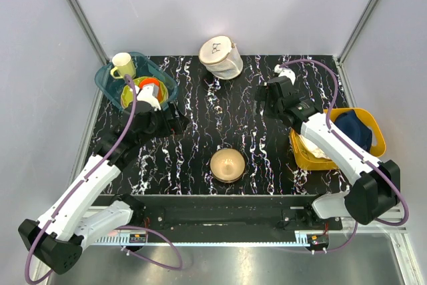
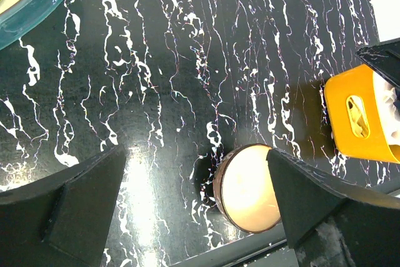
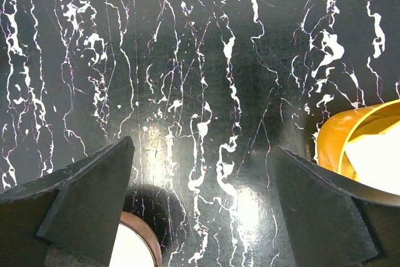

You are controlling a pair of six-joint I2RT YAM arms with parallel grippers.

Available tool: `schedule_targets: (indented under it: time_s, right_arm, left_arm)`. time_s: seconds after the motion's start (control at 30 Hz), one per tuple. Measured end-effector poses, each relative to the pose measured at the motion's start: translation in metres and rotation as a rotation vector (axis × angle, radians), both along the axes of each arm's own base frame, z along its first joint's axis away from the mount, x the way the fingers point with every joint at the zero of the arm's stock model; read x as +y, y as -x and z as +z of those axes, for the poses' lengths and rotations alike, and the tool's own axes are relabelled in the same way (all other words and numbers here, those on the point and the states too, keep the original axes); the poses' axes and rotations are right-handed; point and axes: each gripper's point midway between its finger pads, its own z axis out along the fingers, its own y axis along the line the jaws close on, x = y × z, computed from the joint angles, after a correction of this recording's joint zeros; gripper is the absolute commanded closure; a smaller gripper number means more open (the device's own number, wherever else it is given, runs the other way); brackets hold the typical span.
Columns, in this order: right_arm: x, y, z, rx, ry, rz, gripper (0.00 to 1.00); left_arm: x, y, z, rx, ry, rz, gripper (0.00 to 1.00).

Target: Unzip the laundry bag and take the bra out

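The cream-white mesh laundry bag (image 1: 221,57) stands at the back middle of the table, its round zipped lid with the small dark drawing tilted up. The bra is hidden; no pink garment shows in any view. My left gripper (image 1: 175,120) hovers open over the table's left part, well short of the bag. My right gripper (image 1: 264,103) hangs open to the bag's front right, apart from it. In the left wrist view the gripper (image 2: 194,186) has wide-spread jaws with only tabletop and bowl between them. The right wrist view shows the gripper (image 3: 200,179) over bare marble, holding nothing.
A round bronze bowl (image 1: 227,165) (image 2: 250,189) (image 3: 134,245) sits at the front middle. A teal bin (image 1: 110,83) with cups stands at the back left. A yellow basket (image 1: 375,127) (image 2: 359,117) (image 3: 340,136) holding a dark blue cloth (image 1: 352,128) and white cloth is at right.
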Motion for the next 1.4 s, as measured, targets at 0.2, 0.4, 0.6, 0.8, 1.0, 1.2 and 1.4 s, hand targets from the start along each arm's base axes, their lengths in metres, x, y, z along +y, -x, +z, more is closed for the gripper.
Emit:
schedule_targets:
  time_s: [0.2,0.4,0.6,0.8,1.0,1.2,1.4]
  right_arm:
    - [0.000,0.000,0.000,0.000,-0.001,0.000,0.00]
    - [0.001,0.000,0.000,0.002,-0.007,-0.004,0.00]
    - [0.012,-0.008,-0.007,0.018,-0.038,0.010,0.00]
    - [0.058,-0.069,-0.004,0.008,-0.108,0.045,0.00]
    - [0.097,-0.126,0.002,-0.062,-0.263,0.063,0.00]
    - [0.120,-0.216,0.019,-0.196,-0.491,0.006,0.00]
    - [0.113,-0.296,-0.010,-0.221,-0.651,-0.099,0.01]
  left_arm:
    - [0.000,0.000,0.000,0.000,0.000,-0.001,0.01]
    - [0.000,0.001,-0.001,-0.004,-0.016,-0.017,0.01]
    - [0.008,0.008,-0.006,0.008,-0.104,-0.053,0.01]
    - [0.008,0.009,-0.001,0.002,-0.129,-0.086,0.01]
    - [0.013,0.017,-0.002,0.007,-0.166,-0.107,0.01]
    - [0.021,0.026,0.000,0.006,-0.180,-0.098,0.01]
    - [0.034,0.032,-0.010,0.048,-0.239,-0.074,0.01]
